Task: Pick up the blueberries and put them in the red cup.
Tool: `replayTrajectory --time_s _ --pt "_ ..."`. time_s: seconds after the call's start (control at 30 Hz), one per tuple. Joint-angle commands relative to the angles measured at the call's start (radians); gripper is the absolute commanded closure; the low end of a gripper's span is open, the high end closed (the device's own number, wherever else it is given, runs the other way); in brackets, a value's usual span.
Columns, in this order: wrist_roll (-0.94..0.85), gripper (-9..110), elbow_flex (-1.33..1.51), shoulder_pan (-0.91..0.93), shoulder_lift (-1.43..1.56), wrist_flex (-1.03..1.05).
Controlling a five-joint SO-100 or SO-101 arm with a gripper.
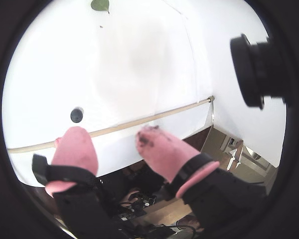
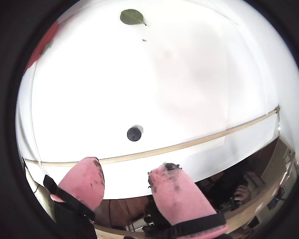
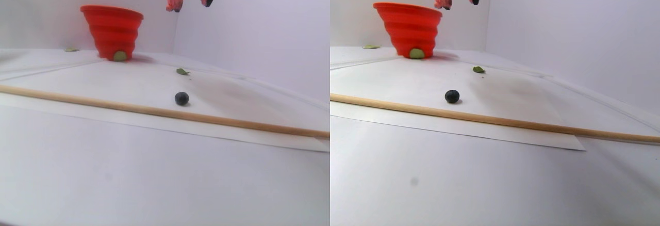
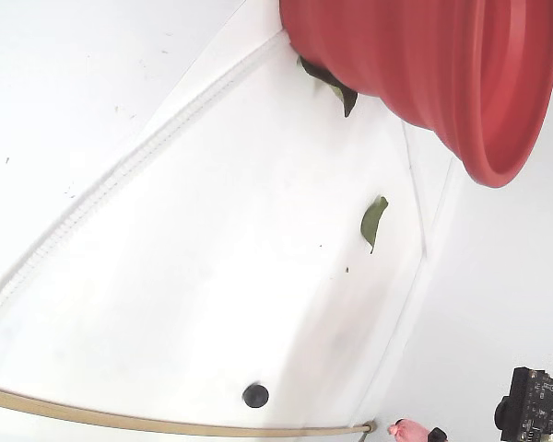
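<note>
Wrist views both show the pink-padded two-finger claw (image 2: 124, 181) spread wide and empty, high above the white sheet, probably lining up a descent on the single small, round, dark blue-black blueberry (image 2: 134, 133) just beyond its fingertips. That berry lies alone beside the thin wooden rod (image 3: 154, 111), while the large ridged red plastic cup (image 3: 112, 30) stands far off to the left in the stereo pair view, a green leaf (image 3: 181, 71) lying between them.

Tool (image 2: 125, 180) aloft, pink fingers (image 2: 178, 191) spread apart, empty.
</note>
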Motion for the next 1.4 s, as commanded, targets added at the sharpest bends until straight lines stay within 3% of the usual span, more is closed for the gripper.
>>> replayTrajectory --time_s 0.0,1.37 --pt "-0.008 84 0.018 0.028 0.063 -0.003" --pt "-0.038 84 0.206 0.052 -0.245 -0.337"
